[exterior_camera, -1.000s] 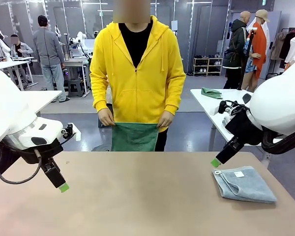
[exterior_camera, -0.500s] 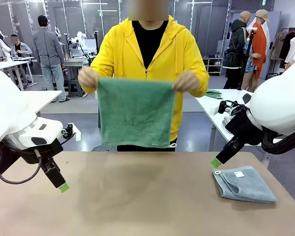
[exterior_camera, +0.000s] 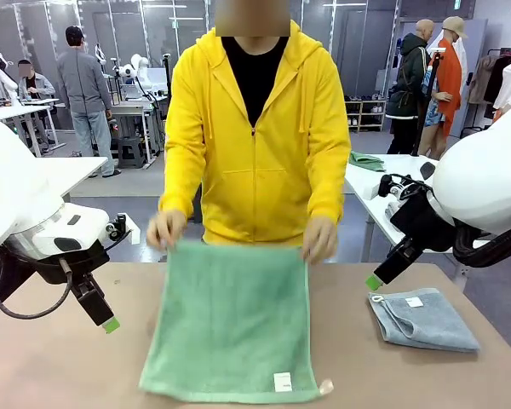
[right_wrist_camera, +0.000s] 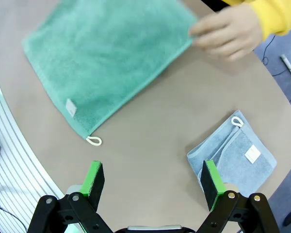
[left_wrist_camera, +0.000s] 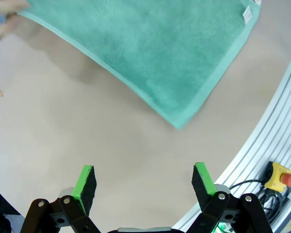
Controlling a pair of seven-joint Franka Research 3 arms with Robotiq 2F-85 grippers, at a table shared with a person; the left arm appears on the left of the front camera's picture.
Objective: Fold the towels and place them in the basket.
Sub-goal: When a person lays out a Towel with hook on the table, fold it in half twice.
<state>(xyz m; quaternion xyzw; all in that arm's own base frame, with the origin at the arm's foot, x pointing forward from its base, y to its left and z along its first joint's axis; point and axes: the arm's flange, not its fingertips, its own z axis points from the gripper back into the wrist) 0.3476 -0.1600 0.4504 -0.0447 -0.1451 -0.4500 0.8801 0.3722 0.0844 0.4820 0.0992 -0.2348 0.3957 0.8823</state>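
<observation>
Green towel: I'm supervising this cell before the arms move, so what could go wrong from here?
1. The person's hands hold the sea-green towel's far corners; a reaching left gripper or right gripper might hit them.
2. Its near edge lies close to the table's edge; a tug could drag it off.
3. The folded grey-blue towel sits by the right gripper; a sweep could unfold it.

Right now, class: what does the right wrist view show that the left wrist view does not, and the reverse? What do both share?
Right wrist view, not the left: the folded grey-blue towel with its white label, and the open right gripper. Left wrist view, not the right: the open left gripper and a red button on a yellow box past the table edge. Both: the sea-green towel spread on the brown table.
</observation>
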